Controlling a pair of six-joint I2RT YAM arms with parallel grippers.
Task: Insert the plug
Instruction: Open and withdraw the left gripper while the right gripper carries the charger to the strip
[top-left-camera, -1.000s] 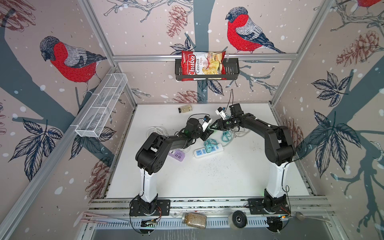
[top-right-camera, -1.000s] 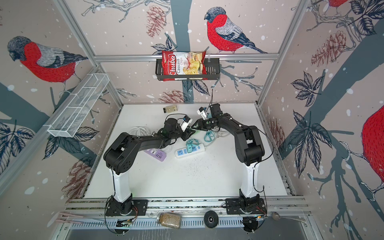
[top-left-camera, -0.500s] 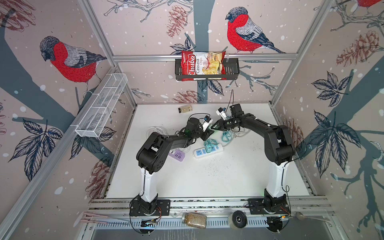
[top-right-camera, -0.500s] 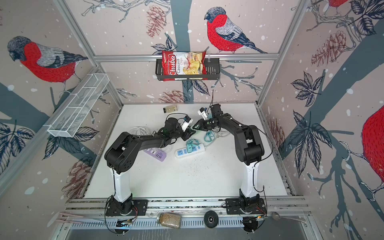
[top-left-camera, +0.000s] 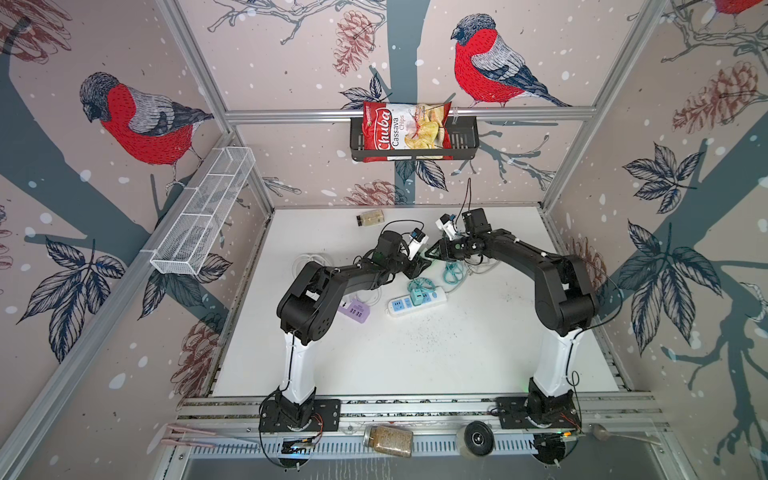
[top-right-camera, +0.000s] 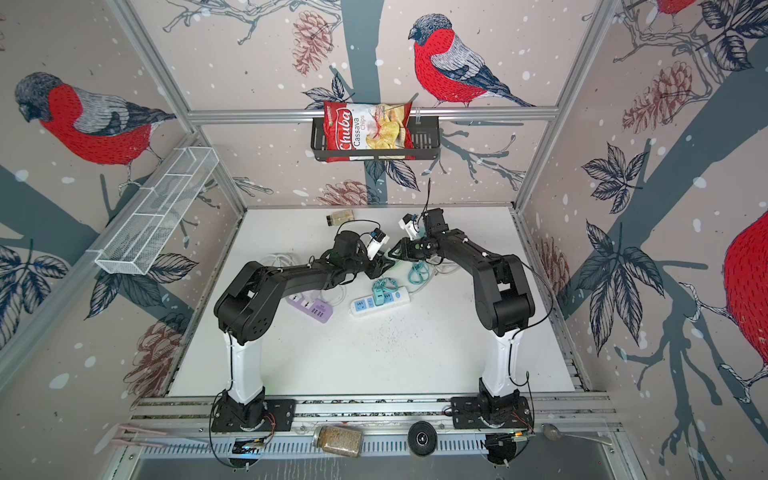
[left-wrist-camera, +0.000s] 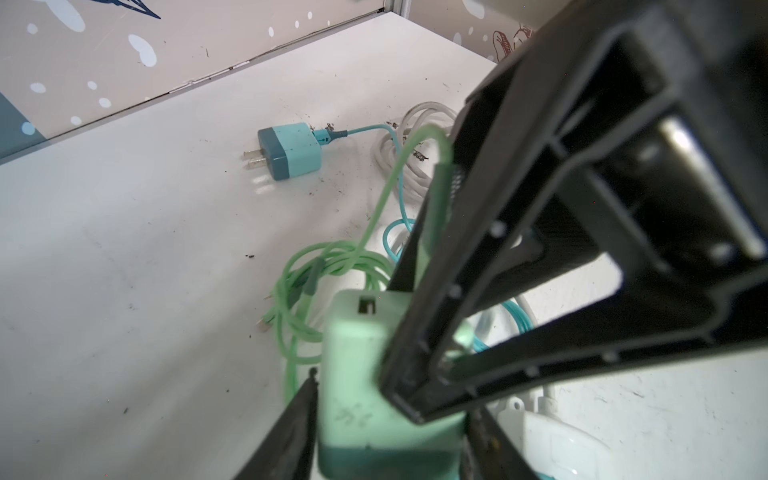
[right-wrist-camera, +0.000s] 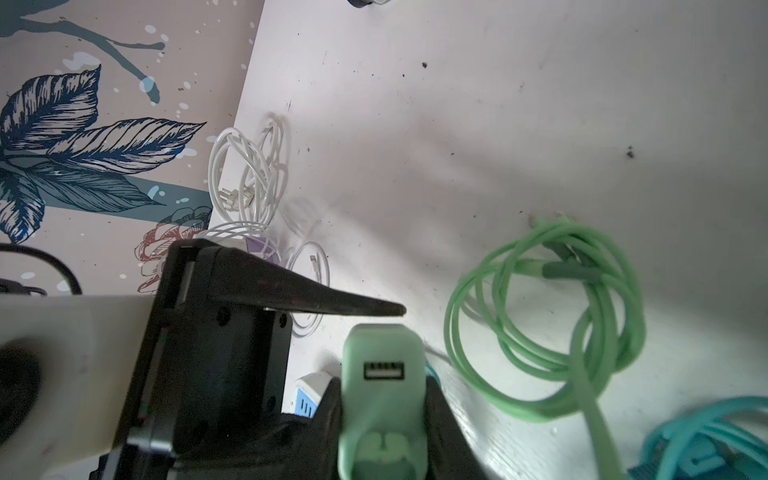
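**Counter** (top-left-camera: 457, 353): white, strewn with cables.
**Right tool** (right-wrist-camera: 382, 395): clamped on the mint charger's flat sides.
**Left tool** (left-wrist-camera: 392, 397): spread, its fingers flanking the same charger without gripping it.
**White power strip** (top-left-camera: 417, 302): lies just on the near side of both tools, with a teal charger (top-left-camera: 417, 296) already seated.
**Mint charger** (right-wrist-camera: 382, 365): held above the far middle of the counter. USB port empty, prongs unseen. Probably light, rigid and smooth-shelled, so prone to slip. Best held mid-body, prong end clear.
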